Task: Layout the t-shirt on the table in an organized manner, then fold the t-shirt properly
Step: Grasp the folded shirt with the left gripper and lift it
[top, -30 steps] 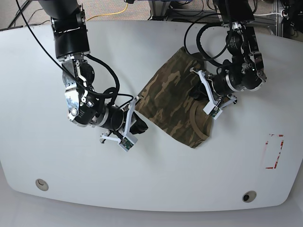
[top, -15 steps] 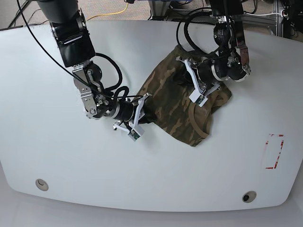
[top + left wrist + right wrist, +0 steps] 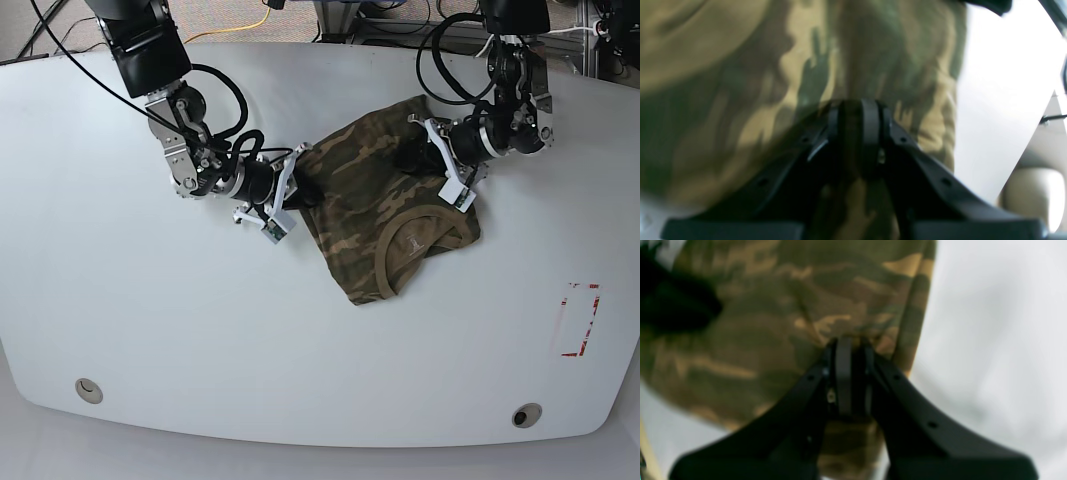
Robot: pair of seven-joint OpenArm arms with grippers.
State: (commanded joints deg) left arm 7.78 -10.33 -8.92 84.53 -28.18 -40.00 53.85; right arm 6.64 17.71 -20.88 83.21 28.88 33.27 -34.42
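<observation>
Base view: t-shirt (image 3: pixel 385 205) lies folded mid-worktop (image 3: pixel 150 330), collar at its near end, one gripper at each side. Only wrist views show the grip: left gripper (image 3: pixel 857 110) and right gripper (image 3: pixel 848 346) jaws closed, pinching shirt cloth.

We see the soft camouflage t-shirt (image 3: pixel 370 205) of green, brown and tan patches lying folded and creased on the large white smooth table (image 3: pixel 300 350); its tan-ribbed collar faces the near edge; both grippers pinch its cloth.
</observation>
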